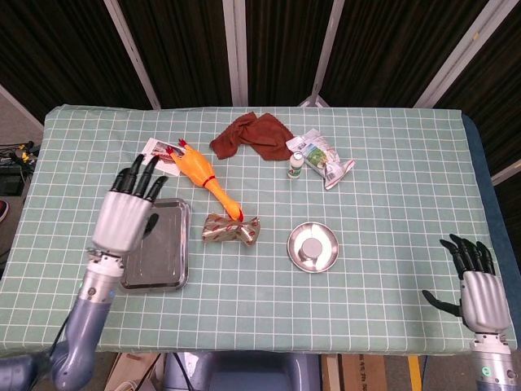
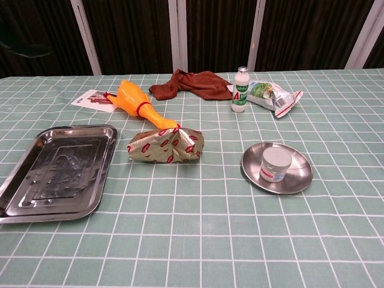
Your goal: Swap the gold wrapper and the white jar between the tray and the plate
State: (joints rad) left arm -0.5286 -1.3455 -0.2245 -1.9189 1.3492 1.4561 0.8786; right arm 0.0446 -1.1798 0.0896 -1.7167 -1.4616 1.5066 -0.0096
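The gold wrapper (image 1: pixel 231 230) (image 2: pixel 165 146) lies on the tablecloth between the metal tray (image 1: pixel 167 259) (image 2: pixel 36 198) and the round metal plate (image 1: pixel 326 250) (image 2: pixel 300 174). A white jar (image 1: pixel 311 247) (image 2: pixel 274 164) stands upright on the plate. Nothing lies in the tray. My left hand (image 1: pixel 126 212) hovers over the tray's left part, fingers spread and holding nothing. Near the table's front right corner my right hand (image 1: pixel 475 282) is open too, far from the plate. Only a dark finger of my left hand appears in the chest view.
An orange rubber chicken (image 1: pixel 203 173) (image 2: pixel 138 106) lies just behind the wrapper. Further back are a brown cloth (image 1: pixel 252 134) (image 2: pixel 192 84), a small white bottle (image 1: pixel 296 164) (image 2: pixel 240 90), a snack bag (image 1: pixel 326 161) (image 2: pixel 273 96) and a card (image 1: pixel 159 149) (image 2: pixel 91 99).
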